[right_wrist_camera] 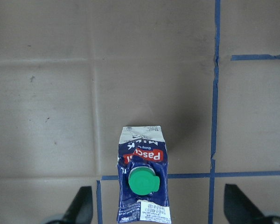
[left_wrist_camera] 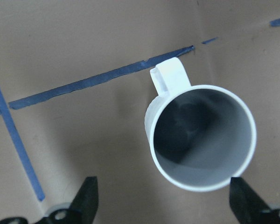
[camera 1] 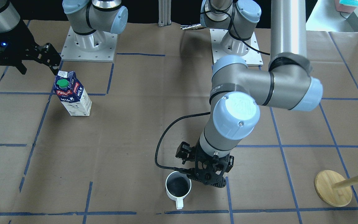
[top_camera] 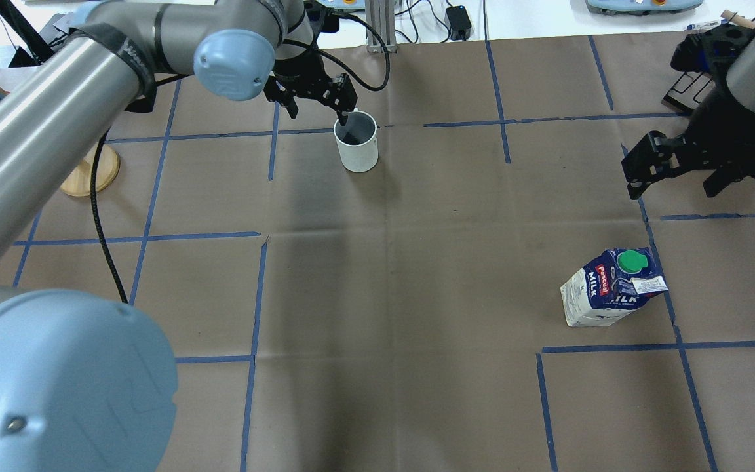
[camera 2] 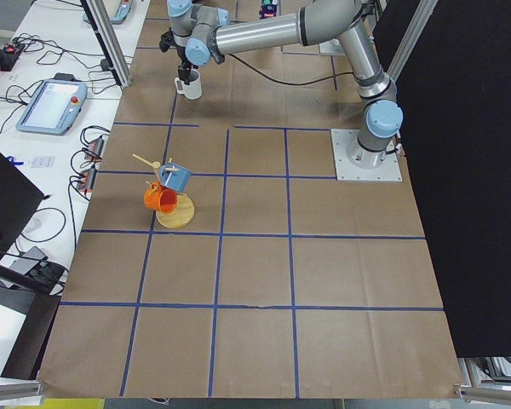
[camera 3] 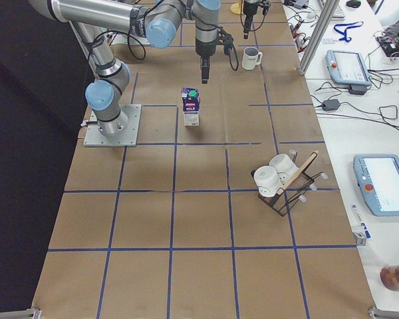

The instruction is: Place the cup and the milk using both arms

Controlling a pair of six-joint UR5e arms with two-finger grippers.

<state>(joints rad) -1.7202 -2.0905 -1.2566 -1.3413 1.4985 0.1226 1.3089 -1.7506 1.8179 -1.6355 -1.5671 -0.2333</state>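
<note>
The white cup [top_camera: 356, 141] with a dark inside stands upright on the far side of the table, its handle turned away from the robot. My left gripper [top_camera: 319, 113] is open just above it, with one fingertip [top_camera: 346, 118] over the rim. In the left wrist view the cup [left_wrist_camera: 200, 137] sits off to the right between the spread fingers [left_wrist_camera: 86, 196]. The milk [top_camera: 613, 288], a navy and white carton with a green cap, stands upright on the right. My right gripper [top_camera: 672, 190] is open and empty, above and beyond it. The right wrist view shows the milk [right_wrist_camera: 142, 182] from above.
A wooden mug tree [top_camera: 92, 170] holding a blue and an orange mug [camera 2: 160, 198] stands to the left of the cup. A black wire rack [camera 3: 282, 183] with two white cups stands further along on the right. The left arm's black cable [camera 1: 166, 137] hangs over the table.
</note>
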